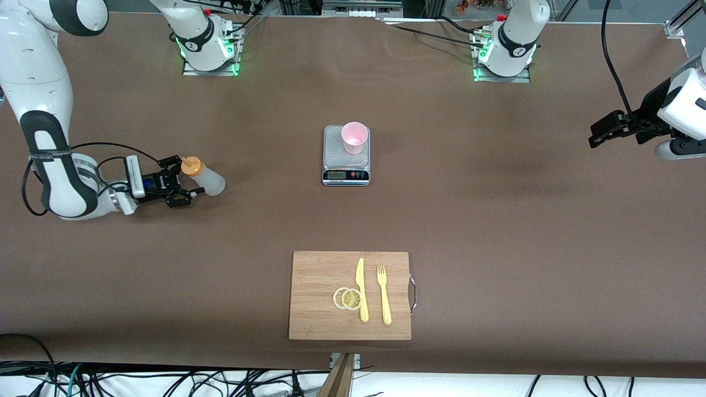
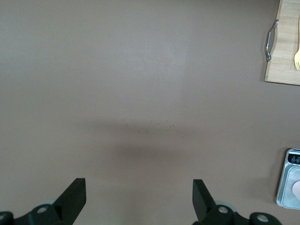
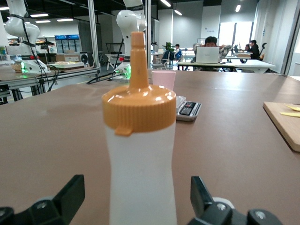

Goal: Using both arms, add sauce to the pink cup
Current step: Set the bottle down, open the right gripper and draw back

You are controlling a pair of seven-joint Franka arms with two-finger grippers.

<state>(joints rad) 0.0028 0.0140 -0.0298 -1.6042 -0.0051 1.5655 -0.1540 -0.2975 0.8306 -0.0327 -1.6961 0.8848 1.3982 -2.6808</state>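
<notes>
Lemon slices (image 1: 347, 298) show only from the front; both tools gape, right tool (image 1: 180, 190) flanking sauce (image 1: 205, 177).

- The right gripper (image 1: 185, 182) sits low at the right arm's end of the bench (image 1: 496, 220), fingers spread on either side of the sauce bottle (image 1: 203, 176).
- The pink cup (image 1: 354, 137) stands on a kitchen scale (image 1: 346, 157) mid-bench.
- Nearer the camera, a wooden cutting board (image 1: 320, 309) carries two lemon slices (image 1: 347, 298), a yellow knife (image 1: 362, 289) and a yellow fork (image 1: 383, 295).
- The left gripper (image 1: 601, 132) hangs above the left arm's end, waiting.
</notes>
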